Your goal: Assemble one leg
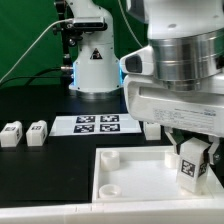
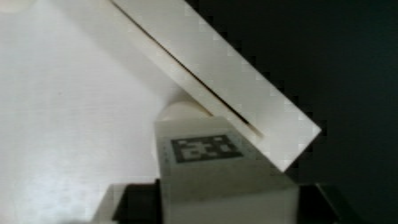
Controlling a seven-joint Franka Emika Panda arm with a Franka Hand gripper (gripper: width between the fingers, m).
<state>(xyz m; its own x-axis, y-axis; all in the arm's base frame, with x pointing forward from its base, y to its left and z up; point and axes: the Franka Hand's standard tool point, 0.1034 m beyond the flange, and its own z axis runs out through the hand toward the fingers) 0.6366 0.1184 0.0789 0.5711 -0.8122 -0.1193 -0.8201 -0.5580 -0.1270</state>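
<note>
My gripper (image 1: 193, 158) is shut on a leg (image 1: 192, 166), a small white block with a black-and-white tag, and holds it upright over the near right corner of the large white square plate (image 1: 130, 172). In the wrist view the held leg (image 2: 217, 165) fills the space between the dark fingers (image 2: 135, 205), right beside the plate's raised rim (image 2: 222, 75). Two more legs (image 1: 12, 134) (image 1: 37, 132) stand on the black table at the exterior view's left. Another leg (image 1: 151, 128) stands behind the plate, partly hidden by the arm.
The marker board (image 1: 96, 124) lies flat on the table behind the plate. The robot base (image 1: 95, 65) stands at the back with a cable beside it. The plate has corner sockets (image 1: 108, 156).
</note>
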